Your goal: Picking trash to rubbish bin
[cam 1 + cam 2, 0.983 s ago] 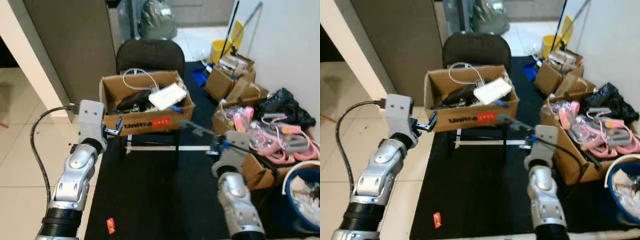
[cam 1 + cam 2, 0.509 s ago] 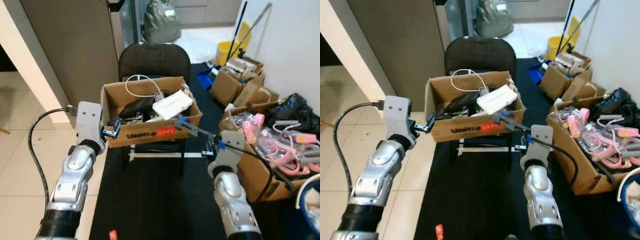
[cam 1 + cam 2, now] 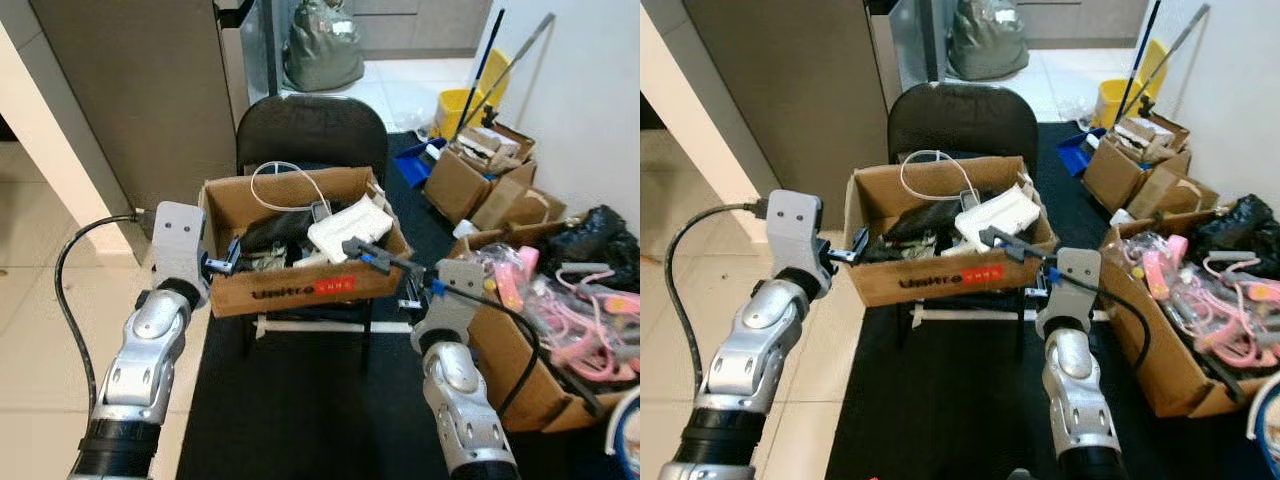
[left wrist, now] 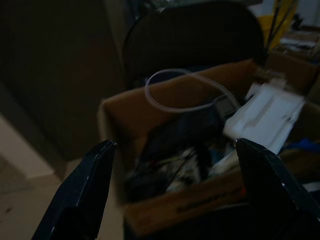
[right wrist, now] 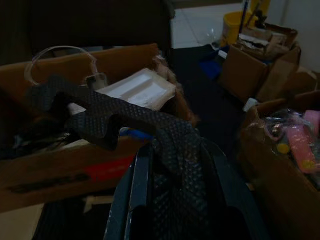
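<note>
Your right gripper [image 5: 170, 150] clenches a dark strip [image 5: 100, 120]; left gripper [image 4: 170, 185] spread. Next: carry the strip over the open box.

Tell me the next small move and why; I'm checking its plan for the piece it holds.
Probably carry it a little further forward over the open box. The right gripper is shut on a dark wavy piece whose tip is just at the box's front right corner; the left gripper, open, waits at the left wall.

"Unitree" wording, partly legible, beside a red mark on the cardboard box [image 3: 300, 290] front
</note>
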{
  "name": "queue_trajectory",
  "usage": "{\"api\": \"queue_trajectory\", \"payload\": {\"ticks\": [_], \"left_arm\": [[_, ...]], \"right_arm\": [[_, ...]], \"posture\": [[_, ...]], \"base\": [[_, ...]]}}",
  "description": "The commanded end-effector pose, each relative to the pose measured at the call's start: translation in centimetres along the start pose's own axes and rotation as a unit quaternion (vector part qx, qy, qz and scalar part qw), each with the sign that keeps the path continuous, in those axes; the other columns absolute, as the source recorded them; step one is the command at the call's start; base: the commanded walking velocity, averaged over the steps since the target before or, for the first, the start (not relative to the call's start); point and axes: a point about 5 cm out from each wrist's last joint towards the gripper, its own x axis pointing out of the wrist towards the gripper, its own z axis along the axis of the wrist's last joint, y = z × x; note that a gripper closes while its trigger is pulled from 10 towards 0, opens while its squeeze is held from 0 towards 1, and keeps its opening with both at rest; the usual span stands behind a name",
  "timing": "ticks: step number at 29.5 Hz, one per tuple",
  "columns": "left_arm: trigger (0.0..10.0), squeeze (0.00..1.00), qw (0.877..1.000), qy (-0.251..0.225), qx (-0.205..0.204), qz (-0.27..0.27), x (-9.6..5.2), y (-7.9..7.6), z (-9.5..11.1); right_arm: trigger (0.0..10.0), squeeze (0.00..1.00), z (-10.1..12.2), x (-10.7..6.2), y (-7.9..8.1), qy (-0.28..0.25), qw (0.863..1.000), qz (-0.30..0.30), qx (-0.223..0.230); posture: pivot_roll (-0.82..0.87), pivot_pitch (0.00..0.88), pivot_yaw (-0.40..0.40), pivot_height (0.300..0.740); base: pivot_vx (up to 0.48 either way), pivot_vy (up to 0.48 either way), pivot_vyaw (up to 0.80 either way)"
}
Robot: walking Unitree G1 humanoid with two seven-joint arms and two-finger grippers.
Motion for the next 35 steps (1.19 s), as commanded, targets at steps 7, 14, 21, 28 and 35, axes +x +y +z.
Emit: {"api": "queue_trajectory", "payload": {"ticks": [7, 14, 21, 28, 35], "left_arm": [[10.0, 0.01, 1.000, 0.013, 0.002, 0.006, -0.31, 0.39, -0.61], [10.0, 0.02, 1.000, 0.013, 0.002, 0.006, -0.39, 0.45, -0.64], [10.0, 0.02, 1.000, 0.013, 0.003, 0.005, -0.38, 0.49, -0.60], [10.0, 0.02, 1.000, 0.011, 0.006, 0.005, -0.36, 0.70, -0.48], [10.0, 0.01, 1.000, 0.009, 0.007, 0.002, -0.17, 0.60, -0.38]], "right_arm": [[10.0, 0.00, -0.02, 0.17, 0.32, 0.002, 1.000, 0.004, 0.007], [10.0, 0.00, 0.02, 0.16, 0.43, 0.001, 1.000, 0.011, 0.007], [10.0, 0.00, 0.13, 0.40, 0.53, 0.000, 1.000, 0.013, 0.007], [10.0, 0.00, 0.22, 0.48, 0.78, -0.003, 1.000, 0.016, 0.010], [10.0, 0.00, 0.17, 0.49, 0.63, -0.003, 1.000, 0.018, 0.007]], "posture": [[0.02, 0.137, 0.049, 0.740], [0.02, 0.131, 0.046, 0.740], [0.02, 0.125, 0.048, 0.740], [0.03, 0.113, 0.051, 0.740], [0.03, 0.112, 0.053, 0.740]], "base": [[0.378, 0.000, 0.00], [0.377, 0.000, 0.00], [0.376, 0.000, 0.00], [0.377, 0.000, 0.00], [0.376, 0.000, 0.00]]}}
